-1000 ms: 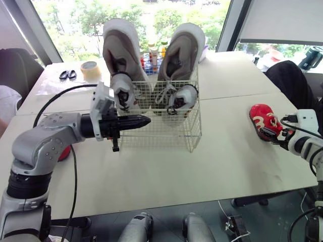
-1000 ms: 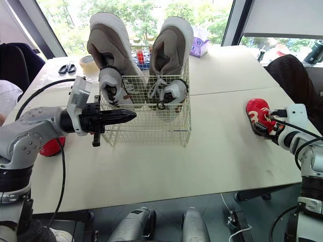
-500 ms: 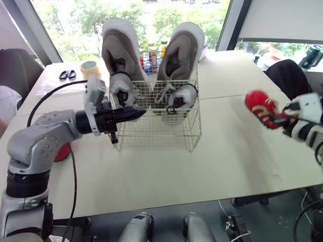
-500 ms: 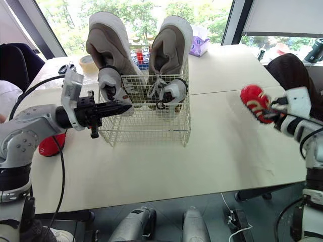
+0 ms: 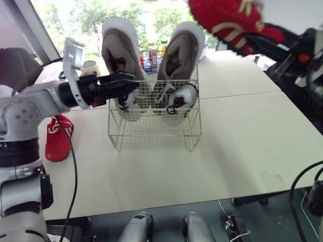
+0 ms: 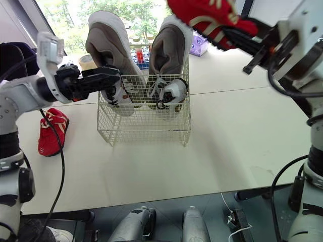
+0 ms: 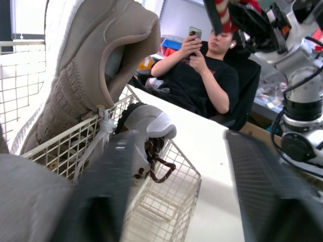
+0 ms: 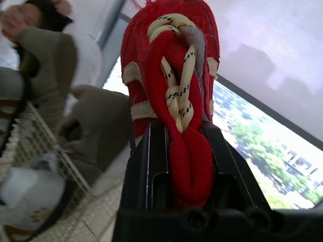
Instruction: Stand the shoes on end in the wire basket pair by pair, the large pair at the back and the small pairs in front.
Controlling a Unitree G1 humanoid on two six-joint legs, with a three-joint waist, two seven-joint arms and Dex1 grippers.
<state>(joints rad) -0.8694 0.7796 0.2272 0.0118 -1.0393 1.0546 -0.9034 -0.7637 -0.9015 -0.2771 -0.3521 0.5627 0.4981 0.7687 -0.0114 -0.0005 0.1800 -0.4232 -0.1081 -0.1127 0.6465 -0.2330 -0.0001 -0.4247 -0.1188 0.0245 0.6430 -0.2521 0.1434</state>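
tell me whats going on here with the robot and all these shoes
The robot is packing shoes into a wire basket. A large tan pair stands on end at the back, with a small grey pair in front of it. The right gripper is shut on a red shoe, held high in the air above the basket's right side. The left gripper is open at the basket's left side, near the rim. The other red shoe lies on the table.

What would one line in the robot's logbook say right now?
right jaws: shut on red shoe, held high | left jaws: open beside wire basket | other red shoe: on table
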